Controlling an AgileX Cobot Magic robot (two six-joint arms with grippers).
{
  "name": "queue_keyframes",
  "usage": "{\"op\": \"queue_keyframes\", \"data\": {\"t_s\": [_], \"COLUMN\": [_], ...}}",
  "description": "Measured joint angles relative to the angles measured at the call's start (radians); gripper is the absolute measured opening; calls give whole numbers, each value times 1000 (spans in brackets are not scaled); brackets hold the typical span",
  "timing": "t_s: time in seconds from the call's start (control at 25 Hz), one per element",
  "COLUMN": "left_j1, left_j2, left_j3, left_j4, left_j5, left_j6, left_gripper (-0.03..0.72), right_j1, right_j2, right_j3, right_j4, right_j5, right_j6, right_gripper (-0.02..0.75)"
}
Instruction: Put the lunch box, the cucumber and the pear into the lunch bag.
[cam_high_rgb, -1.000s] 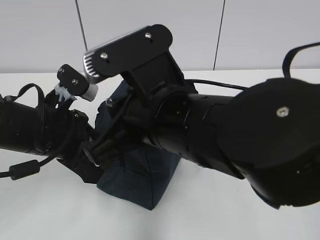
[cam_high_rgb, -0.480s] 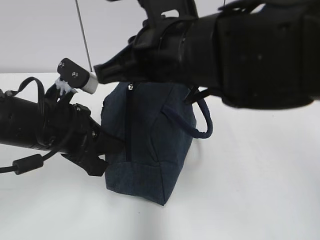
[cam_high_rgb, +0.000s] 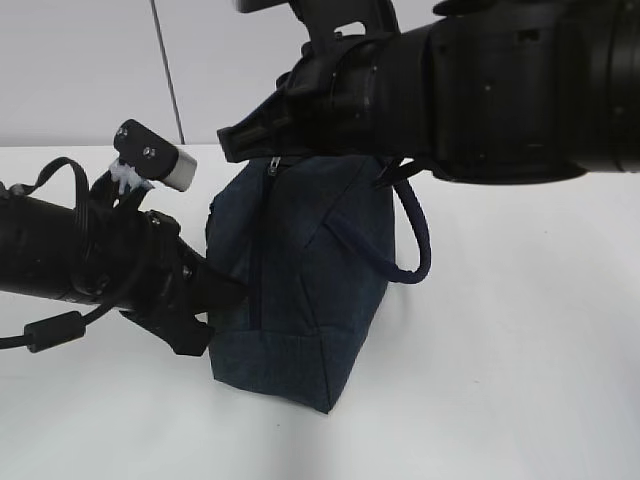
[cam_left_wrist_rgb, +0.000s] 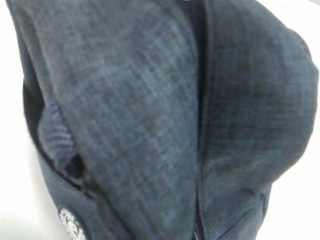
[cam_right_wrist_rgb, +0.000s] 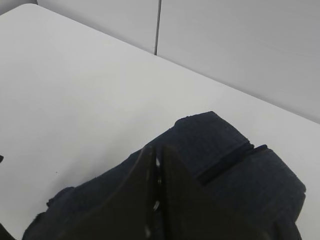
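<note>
The lunch bag (cam_high_rgb: 300, 280) is stood upright on the white table (cam_high_rgb: 520, 380). The right pincer (cam_right_wrist_rgb: 155, 200), fingers pressed together, is seen at its top; the left pincer's state cannot be told, its arm (cam_high_rgb: 90, 265) pressed against the bag's side.

The right gripper (cam_right_wrist_rgb: 156, 195) — fingers pressed together — sits over the lunch bag (cam_right_wrist_rgb: 225, 160) on a white table (cam_right_wrist_rgb: 75, 90).

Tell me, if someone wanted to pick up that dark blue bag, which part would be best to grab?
Probably the loop handle. It hangs clear of the lunch bag on the bag's right side in the exterior view, leaving an open gap to hook from the right. The bag's walls are soft fabric and look likely to cave in if pinched.
</note>
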Motion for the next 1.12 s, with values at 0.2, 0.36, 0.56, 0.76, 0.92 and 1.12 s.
{"op": "queue_keyframes", "data": {"t_s": [0.2,0.36,0.56,0.76,0.92,1.12], "left_j1": [0,-2,-2,-2,-2,-2], "left_j2": [-2,-2,-2,-2,-2,-2], "left_j3": [38,56,56,56,56,56], "left_j4": [-18,-14,-14,-14,-14,-14], "left_j5": [-20,-17,-17,-16,-15,-16], "left_j6": [0,4,4,4,4,4], "left_gripper": [-9,-10,-9,-10,-10,-11], "right_j1": [-38,-96,-113,-182,-292,-470], "right_j2": [4,4,23,81,118,193], "right_j3": [0,-9,-11,-11,-23,-55], "right_j4": [-2,-19,-26,-31,-38,-47], "right_j5": [30,15,25,79,196,458], "right_j6": [-6,-8,-39,-24,70,241], "right_gripper": [6,6,6,6,6,6]}}
